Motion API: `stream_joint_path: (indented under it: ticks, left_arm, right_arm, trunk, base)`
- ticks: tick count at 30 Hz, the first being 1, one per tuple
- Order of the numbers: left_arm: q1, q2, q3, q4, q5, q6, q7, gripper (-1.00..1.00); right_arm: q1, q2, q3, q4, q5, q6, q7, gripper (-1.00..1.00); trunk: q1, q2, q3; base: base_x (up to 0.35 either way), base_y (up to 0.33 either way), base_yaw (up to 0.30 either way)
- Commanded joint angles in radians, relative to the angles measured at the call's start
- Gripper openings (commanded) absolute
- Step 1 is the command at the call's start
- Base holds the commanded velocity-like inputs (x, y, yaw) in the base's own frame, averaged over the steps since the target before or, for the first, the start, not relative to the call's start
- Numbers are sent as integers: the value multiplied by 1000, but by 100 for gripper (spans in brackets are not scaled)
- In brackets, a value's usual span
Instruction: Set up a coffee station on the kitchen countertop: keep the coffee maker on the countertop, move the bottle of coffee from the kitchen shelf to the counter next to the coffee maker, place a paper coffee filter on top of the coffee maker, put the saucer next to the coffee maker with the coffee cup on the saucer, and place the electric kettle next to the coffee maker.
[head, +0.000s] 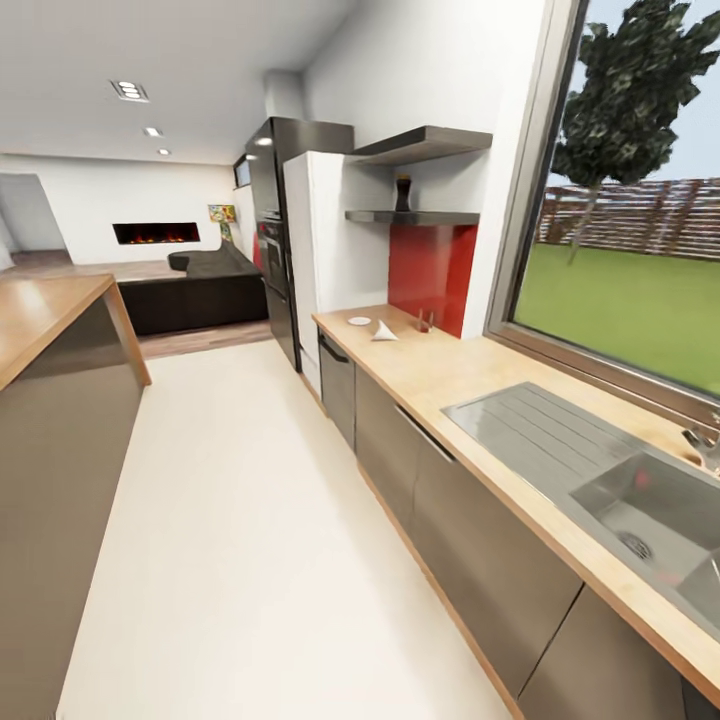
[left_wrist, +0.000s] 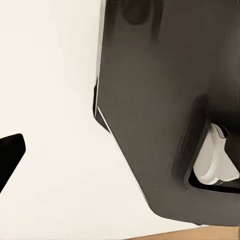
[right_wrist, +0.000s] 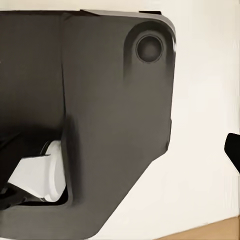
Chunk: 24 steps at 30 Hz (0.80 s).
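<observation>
A dark bottle of coffee (head: 403, 192) stands on the lower wall shelf (head: 412, 216) above the far end of the wooden countertop (head: 470, 375). On the counter below lie a small white saucer (head: 359, 321) and a white cone-shaped paper filter (head: 384, 332). Beside the red backsplash stand a couple of small thin items (head: 425, 322) too small to identify. In the left wrist view a black fingertip (left_wrist: 10, 155) juts in over pale floor beside the robot's dark base (left_wrist: 165, 100). The right wrist view has a black fingertip (right_wrist: 233, 149) at its edge next to the same base (right_wrist: 90, 100).
A steel sink with drainboard (head: 600, 470) is set into the near counter under a large window. A white fridge (head: 320, 250) and black oven tower (head: 275, 230) stand at the counter's far end. An island (head: 50, 400) is at left, with a pale floor aisle (head: 230, 500) between.
</observation>
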Motion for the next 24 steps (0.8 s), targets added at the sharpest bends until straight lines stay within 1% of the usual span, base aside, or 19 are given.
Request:
stream_joint_path:
  ticks: [1, 5, 11, 13, 16, 18, 19, 24]
  left_arm:
    - [-2, 1, 7, 0, 3, 0, 0, 100]
    - [-7, 2, 7, -30, 3, 2, 0, 100]
    - [-8, 1, 8, -59, 4, 1, 0, 100]
    - [-9, 3, 7, -82, 1, 1, 2, 100]
    - [-10, 12, 7, -100, 0, 2, 4, 100]
    - [-10, 23, 7, -114, 1, 3, 6, 100]
    - [-10, 29, 7, -121, 1, 3, 7, 100]
    - [-9, 33, 6, -126, -2, 2, 7, 100]
  right_arm:
    - [0, 0, 0, -1, 1, 1, 0, 100]
    - [0, -1, 0, -17, 1, 0, -1, 100]
    - [0, 0, -2, -191, -6, 0, 0, 100]
    - [0, 7, -3, -247, -9, -1, 4, 100]
    - [-1, 13, -3, -258, -8, -1, 5, 100]
    - [-1, 13, -4, -259, -7, -1, 6, 100]
    - [0, 13, -3, -257, -5, -1, 5, 100]
    - [0, 12, 2, -253, 1, 1, 4, 100]
  trunk:
    - [-4, 6, 1]
    - [-19, 34, 14]
    - [-42, 76, 33]
    - [-50, 90, 39]
    - [-61, 111, 48]
    - [-69, 125, 55]
    - [-69, 125, 55]
    - [-69, 125, 55]
  base:
    - [0, 0, 280]
    - [0, 0, 280]
    - [0, 0, 280]
    - [0, 0, 280]
    - [0, 0, 280]
    - [0, 0, 270]
    - [0, 0, 149]
    - [0, 0, 64]
